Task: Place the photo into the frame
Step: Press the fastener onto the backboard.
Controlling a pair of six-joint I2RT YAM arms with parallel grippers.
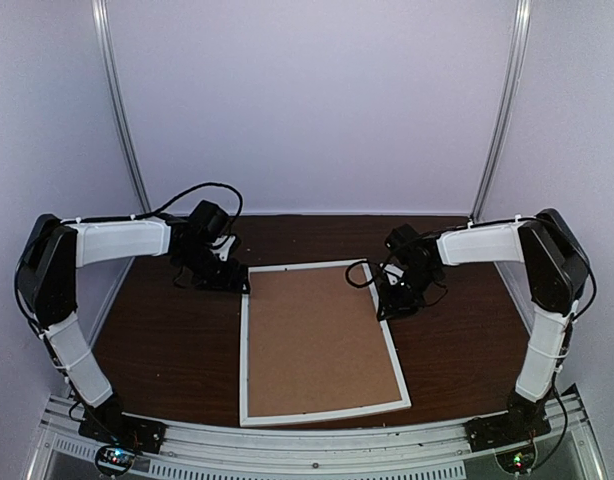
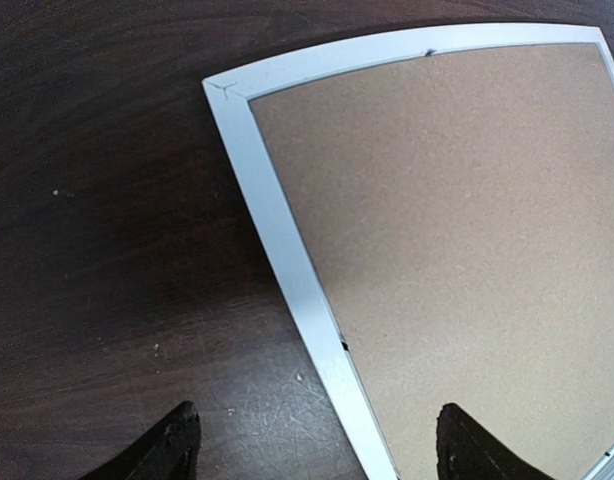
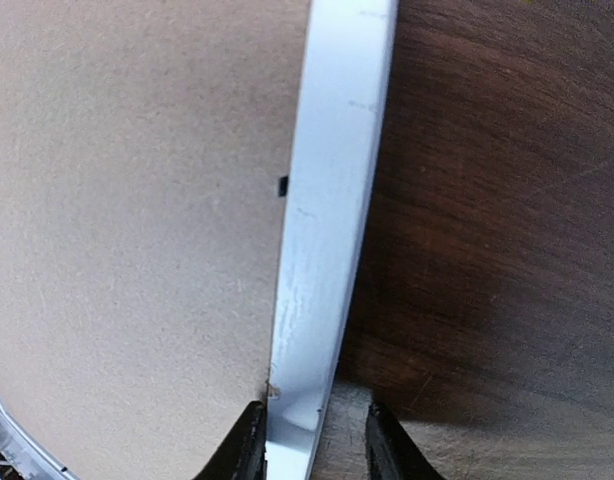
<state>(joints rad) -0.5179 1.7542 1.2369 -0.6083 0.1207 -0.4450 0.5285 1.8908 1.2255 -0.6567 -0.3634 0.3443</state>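
The white frame (image 1: pixel 243 360) lies flat on the dark table with a brown backing board (image 1: pixel 317 340) filling it. The photo is hidden. My left gripper (image 1: pixel 232 282) hovers at the frame's far left corner. In the left wrist view it (image 2: pixel 317 450) is wide open, with its fingers astride the left rail (image 2: pixel 277 230) and touching nothing. My right gripper (image 1: pixel 392 308) is at the right rail. In the right wrist view its jaws (image 3: pixel 309 445) stand narrow astride that rail (image 3: pixel 332 200): the left finger is against the rail's inner edge and a strip of table shows before the right finger.
The brown board (image 3: pixel 127 220) sits inside the rails, with small black tabs at its edge. Bare dark wood table (image 1: pixel 167 340) lies on both sides of the frame. The frame's near edge reaches the metal rail (image 1: pixel 317 440) where the arm bases sit.
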